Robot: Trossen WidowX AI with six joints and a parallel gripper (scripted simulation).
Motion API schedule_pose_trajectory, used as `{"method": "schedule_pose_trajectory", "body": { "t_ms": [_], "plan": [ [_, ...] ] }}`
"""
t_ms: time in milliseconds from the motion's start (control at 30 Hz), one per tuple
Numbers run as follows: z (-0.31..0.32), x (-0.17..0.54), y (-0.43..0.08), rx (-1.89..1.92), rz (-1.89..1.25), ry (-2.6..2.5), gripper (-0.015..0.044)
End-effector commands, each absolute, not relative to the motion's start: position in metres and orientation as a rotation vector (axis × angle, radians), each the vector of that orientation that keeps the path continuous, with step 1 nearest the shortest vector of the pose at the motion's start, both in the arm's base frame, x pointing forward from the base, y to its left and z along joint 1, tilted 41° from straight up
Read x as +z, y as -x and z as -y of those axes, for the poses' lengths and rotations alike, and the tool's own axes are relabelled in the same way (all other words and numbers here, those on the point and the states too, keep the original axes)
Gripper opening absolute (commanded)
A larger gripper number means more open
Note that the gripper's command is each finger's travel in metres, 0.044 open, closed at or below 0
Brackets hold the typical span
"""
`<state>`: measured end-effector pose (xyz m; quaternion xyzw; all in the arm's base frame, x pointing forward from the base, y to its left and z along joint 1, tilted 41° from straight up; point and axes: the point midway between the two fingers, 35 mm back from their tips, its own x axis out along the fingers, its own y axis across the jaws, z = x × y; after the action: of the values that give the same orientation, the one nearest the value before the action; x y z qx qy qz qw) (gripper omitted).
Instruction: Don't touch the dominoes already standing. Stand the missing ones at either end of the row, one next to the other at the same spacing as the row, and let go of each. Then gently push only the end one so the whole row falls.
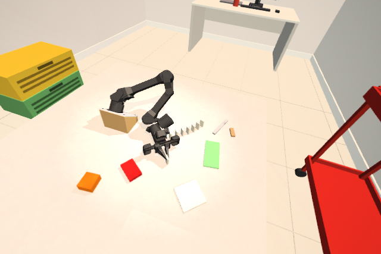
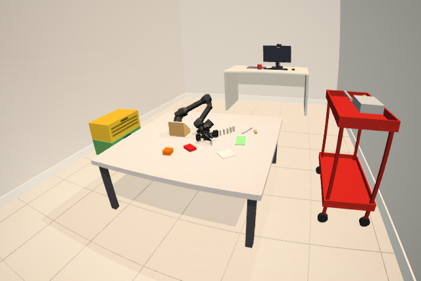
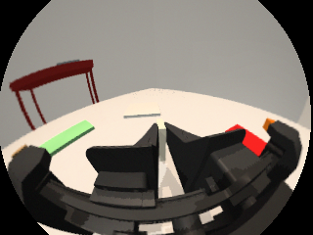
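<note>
My gripper (image 1: 166, 157) (image 2: 210, 139) (image 3: 159, 125) is shut on a cream domino (image 1: 167, 161) (image 2: 211, 142) (image 3: 162, 142), which shows as a narrow piece between the fingertips. It is low over the table, in front of the near left end of the row; whether it touches the table I cannot tell. The row of several standing dominoes (image 1: 193, 128) (image 2: 227, 131) runs from beside the gripper toward the back right. The arm partly hides the row's near end in the top view. The row cannot be made out clearly in the wrist view.
A red block (image 1: 131, 169) (image 3: 248, 140) and an orange block (image 1: 88, 181) lie left of the gripper. A white square (image 1: 189, 196) lies in front, a green slab (image 1: 211, 154) to the right. A grey stick (image 1: 220, 127) and a small tan block (image 1: 232, 131) lie beyond the row.
</note>
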<state>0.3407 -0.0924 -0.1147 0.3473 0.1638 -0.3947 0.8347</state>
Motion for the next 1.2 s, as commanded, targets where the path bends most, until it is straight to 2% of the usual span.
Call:
{"method": "schedule_pose_trajectory", "body": {
  "t_ms": [0, 167, 700, 867, 1033, 1167],
  "plan": [
    [0.092, -0.117, -0.341, -0.842, -0.338, -0.737, 0.0020],
    [0.092, -0.117, -0.341, -0.842, -0.338, -0.737, 0.0020],
    [0.094, -0.115, -0.341, -0.842, -0.338, -0.737, 0.0440],
    [0.123, -0.081, -0.338, -0.837, -0.343, -0.735, 0.0440],
    [0.125, -0.079, -0.339, -0.836, -0.348, -0.729, 0.0440],
    [0.140, -0.086, -0.355, -0.811, -0.467, -0.599, 0.0440]
  ]
}}
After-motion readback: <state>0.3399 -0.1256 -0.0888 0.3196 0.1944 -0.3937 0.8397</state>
